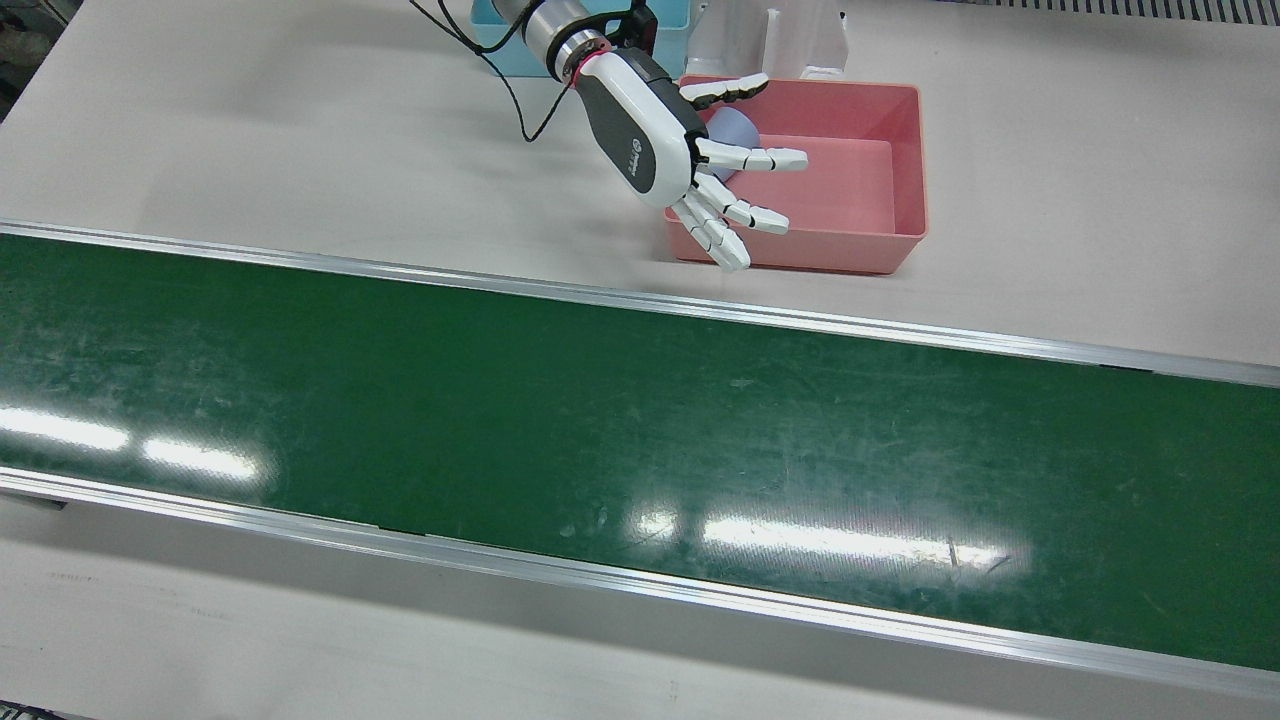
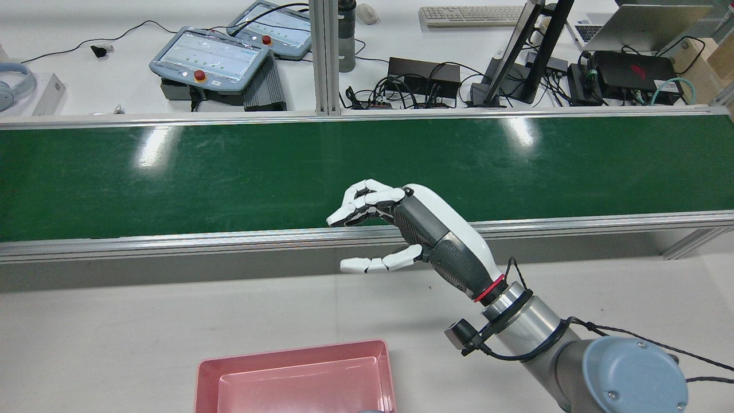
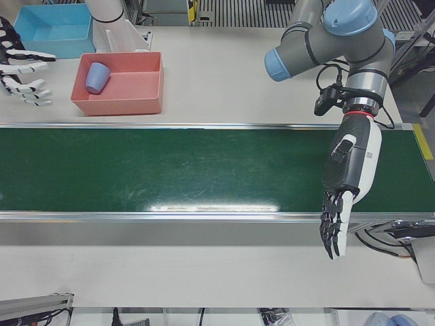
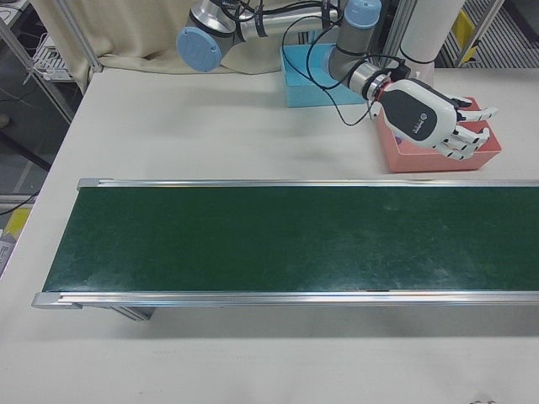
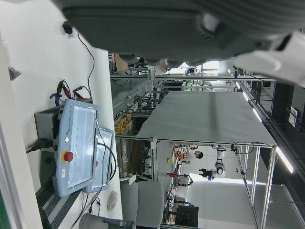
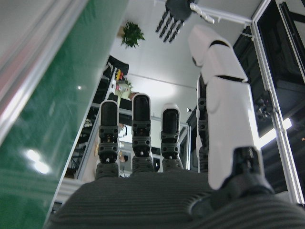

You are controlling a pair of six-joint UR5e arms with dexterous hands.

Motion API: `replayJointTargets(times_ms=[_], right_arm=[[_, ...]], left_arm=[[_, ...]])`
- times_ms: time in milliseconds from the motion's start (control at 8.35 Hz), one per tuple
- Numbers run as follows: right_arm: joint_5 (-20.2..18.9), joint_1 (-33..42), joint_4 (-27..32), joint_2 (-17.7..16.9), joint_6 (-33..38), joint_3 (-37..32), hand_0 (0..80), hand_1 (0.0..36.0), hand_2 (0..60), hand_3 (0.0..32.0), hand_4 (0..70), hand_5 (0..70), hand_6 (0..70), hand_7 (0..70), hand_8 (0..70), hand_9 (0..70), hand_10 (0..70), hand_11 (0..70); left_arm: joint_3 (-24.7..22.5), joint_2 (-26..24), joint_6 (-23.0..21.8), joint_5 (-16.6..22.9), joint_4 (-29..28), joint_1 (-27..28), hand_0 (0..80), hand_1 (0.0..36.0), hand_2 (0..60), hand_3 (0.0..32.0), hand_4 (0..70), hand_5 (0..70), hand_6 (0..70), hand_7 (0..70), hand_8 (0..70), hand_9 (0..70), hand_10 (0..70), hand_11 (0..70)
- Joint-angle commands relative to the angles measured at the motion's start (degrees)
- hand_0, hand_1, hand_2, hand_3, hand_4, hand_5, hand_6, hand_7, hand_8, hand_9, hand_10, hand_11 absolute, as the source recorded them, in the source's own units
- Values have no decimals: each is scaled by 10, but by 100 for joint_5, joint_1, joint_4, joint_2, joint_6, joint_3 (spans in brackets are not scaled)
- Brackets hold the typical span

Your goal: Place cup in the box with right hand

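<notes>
A pale blue cup (image 1: pixel 737 128) rests inside the pink box (image 1: pixel 905 160), at the end nearest the right arm. It also shows in the left-front view (image 3: pixel 97 77). My right hand (image 1: pixel 690 150) is open and empty, fingers spread, hovering over that end of the box, just above the cup and partly hiding it. The hand also shows in the rear view (image 2: pixel 401 229) and the right-front view (image 4: pixel 438 118). My left hand (image 3: pixel 346 183) hangs open and empty over the belt's operator-side edge, far from the box.
A green conveyor belt (image 1: pixel 600 420) with metal rails crosses the table in front of the box. A blue box (image 3: pixel 54 27) stands behind the pink box, beside a white pedestal (image 1: pixel 790 35). Pendants and cables lie beyond the belt (image 2: pixel 212 57).
</notes>
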Motion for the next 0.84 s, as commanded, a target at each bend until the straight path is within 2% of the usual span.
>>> replayJointTargets(times_ms=[0, 120, 239, 359, 479, 598, 718], right_arm=[[261, 1405, -98, -263, 481, 29, 663, 360, 600, 0, 326, 170, 236, 700, 336, 549, 255, 407], [252, 2011, -516, -561, 840, -49, 641, 360, 600, 0, 319, 170, 245, 700, 353, 573, 265, 419], [200, 2591, -999, -747, 1148, -224, 603, 360, 600, 0, 336, 177, 276, 700, 402, 643, 301, 465], [138, 3058, -1099, -931, 1377, -496, 589, 360, 600, 0, 324, 187, 309, 700, 458, 700, 350, 525], [-80, 3420, -1100, -1055, 1493, -620, 594, 360, 600, 0, 318, 194, 328, 700, 492, 700, 380, 565], [-352, 3649, -1083, -1056, 1520, -769, 599, 360, 600, 0, 284, 212, 371, 700, 562, 700, 445, 656], [-790, 3782, -1074, -986, 1537, -1032, 641, 360, 600, 0, 311, 239, 444, 700, 681, 700, 530, 700]], left_arm=[[5, 3, -3, -3, 0, 9, 0, 0, 0, 0, 0, 0, 0, 0, 0, 0, 0, 0], [-3, -5, -3, 6, 0, 0, 0, 0, 0, 0, 0, 0, 0, 0, 0, 0, 0, 0], [-3, 3, -3, -3, 0, 0, 0, 0, 0, 0, 0, 0, 0, 0, 0, 0, 0, 0], [-3, 3, -3, -3, 0, 0, 0, 0, 0, 0, 0, 0, 0, 0, 0, 0, 0, 0], [-3, 3, -3, -3, 0, 0, 0, 0, 0, 0, 0, 0, 0, 0, 0, 0, 0, 0], [-12, -5, -3, -3, 0, 0, 0, 0, 0, 0, 0, 0, 0, 0, 0, 0, 0, 0], [-12, 3, -3, -3, 9, 0, 0, 0, 0, 0, 0, 0, 0, 0, 0, 0, 0, 0]])
